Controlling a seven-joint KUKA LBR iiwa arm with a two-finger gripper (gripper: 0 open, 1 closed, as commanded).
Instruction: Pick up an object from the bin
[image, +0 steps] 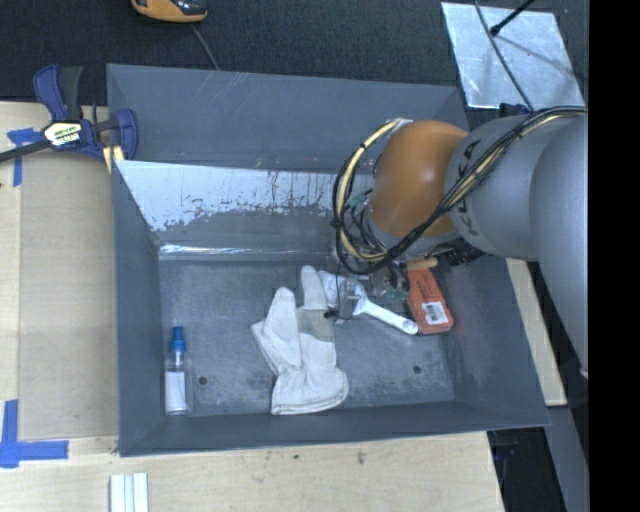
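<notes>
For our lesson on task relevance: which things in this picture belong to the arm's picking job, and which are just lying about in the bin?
In the job: gripper, low over mid-bin; crumpled white cloth, its upper end under the gripper; grey bin.
Lying about: clear bottle with blue cap, left; orange packet, right; white stick-like piece beside the gripper.

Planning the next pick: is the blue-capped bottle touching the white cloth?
Apart. The camera view shows a strip of bare bin floor between the blue-capped bottle and the white cloth.
</notes>
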